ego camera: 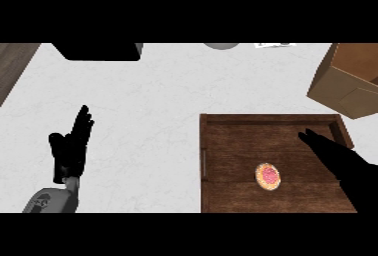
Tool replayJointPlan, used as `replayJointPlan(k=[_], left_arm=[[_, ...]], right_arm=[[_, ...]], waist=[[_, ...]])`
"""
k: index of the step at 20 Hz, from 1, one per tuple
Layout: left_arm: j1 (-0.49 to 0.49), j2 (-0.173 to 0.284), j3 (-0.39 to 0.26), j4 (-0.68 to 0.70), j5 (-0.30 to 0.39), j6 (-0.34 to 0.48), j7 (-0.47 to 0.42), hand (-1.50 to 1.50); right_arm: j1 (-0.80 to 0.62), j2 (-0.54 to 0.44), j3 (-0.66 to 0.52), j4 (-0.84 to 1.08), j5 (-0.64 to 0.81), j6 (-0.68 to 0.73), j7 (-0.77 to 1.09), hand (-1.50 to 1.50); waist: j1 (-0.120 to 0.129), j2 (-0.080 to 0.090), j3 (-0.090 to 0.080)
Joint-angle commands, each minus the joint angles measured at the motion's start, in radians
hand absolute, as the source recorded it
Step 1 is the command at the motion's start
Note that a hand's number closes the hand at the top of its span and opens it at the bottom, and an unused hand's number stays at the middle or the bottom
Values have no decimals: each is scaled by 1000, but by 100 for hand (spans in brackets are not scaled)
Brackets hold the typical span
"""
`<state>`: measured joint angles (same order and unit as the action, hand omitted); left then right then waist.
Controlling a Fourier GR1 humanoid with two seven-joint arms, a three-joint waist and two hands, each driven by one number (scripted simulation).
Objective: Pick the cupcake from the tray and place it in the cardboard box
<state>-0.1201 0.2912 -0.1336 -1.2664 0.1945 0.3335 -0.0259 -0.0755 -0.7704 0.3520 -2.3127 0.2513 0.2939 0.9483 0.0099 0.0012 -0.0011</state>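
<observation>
Nearest the lower edge, at left: left hand (70,147) resting over the white bench (140,110), fingers straight and up, holding nothing, well apart from everything the task concerns.

At right, coming in low over the wooden tray (221,150): right hand (341,162), fingers (310,137) stretched out flat and released, pointing up and to the left across the tray's right side. Nothing grasped.

Between the two, on the tray floor: cupcake (268,177), seen from above as a small round top, pink in the middle with an orange rim. Standing in the tray's lower middle, apart from every wall. Round from this angle, so no long axis to line up with; any approach direction likely to serve equally.

Key relation: cupcake lying to the left of the right hand and below its fingertips, beside the palm rather than ahead of the fingers. Near, but not touching. By far the closer hand, with the left one off across the bench; right hand judged the one to make the pick. Next move probably a draw back and leftward to bring the fingers over the cupcake, then a closing around it.

Farther off, past the tray's upper right corner: cardboard box (347,82), open, tilted in view, partly cut by the right edge. On the right hand's side, beyond the tray wall, so a lift clear of that wall needed first.

Farthest, along the top edge: a black object (100,51) at left and a grey round thing (221,45) near the middle, neither identifiable.
</observation>
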Motion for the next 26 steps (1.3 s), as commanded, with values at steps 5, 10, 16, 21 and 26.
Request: replayJointPlan(k=[5, 10, 16, 21, 26], left_arm=[[53, -30, 9, -50, -36, 1, 13, 0], [-5, -37, 18, -39, -45, -10, 67, 0], [17, -4, 80, -10, -18, -60, 18, 0], [17, -24, 76, 21, -41, -72, -4, 0], [26, -36, 86, 20, -52, -67, -38, 0]], right_arm=[[-158, 179, 97, 30, 32, 113, 232, -150], [-135, 210, 113, 130, 118, 110, 172, -150], [-131, 289, 210, 91, 195, 105, 290, -150], [-129, 338, 194, 174, 233, 111, 240, -150], [-146, 348, 165, 261, 245, 138, 222, -150]], waist=[[1, -1, 0], [-7, -1, 1], [-9, -2, 0], [-10, -1, 0], [-7, 0, 0]])
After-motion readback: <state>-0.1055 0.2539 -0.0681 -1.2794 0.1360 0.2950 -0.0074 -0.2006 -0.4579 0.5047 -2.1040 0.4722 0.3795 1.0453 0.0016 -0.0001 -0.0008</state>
